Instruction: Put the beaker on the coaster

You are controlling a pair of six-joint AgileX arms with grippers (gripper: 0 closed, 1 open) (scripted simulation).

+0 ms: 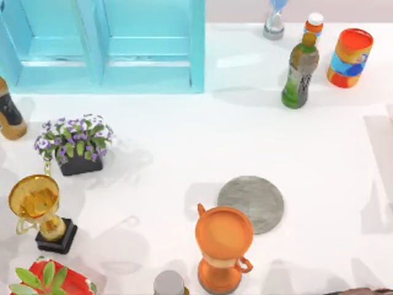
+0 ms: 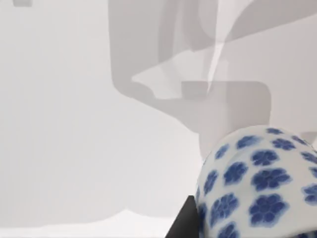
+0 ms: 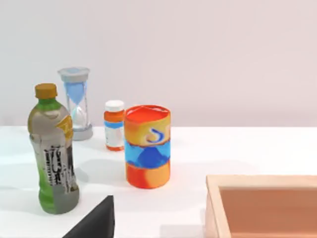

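A: Where's the beaker?

B: The beaker [image 2: 257, 188] sits right in front of my left claw [image 2: 181, 224], white wall with blue flowers. Can't place it on the table from above.

A: Claw state?

B: Can't tell, spread or pinching. Same for the right claw [image 3: 94, 220], parked facing the table's far right corner.

A: Handling?

B: Looks light, stiff, slick and breakable. I'd take it mid-wall with gentle squeeze and keep it upright.

A: Target?

B: The coaster [image 1: 258, 200] lies bare near the front edge, with the orange jug [image 1: 224, 246] just beside it. Tight clearance there.
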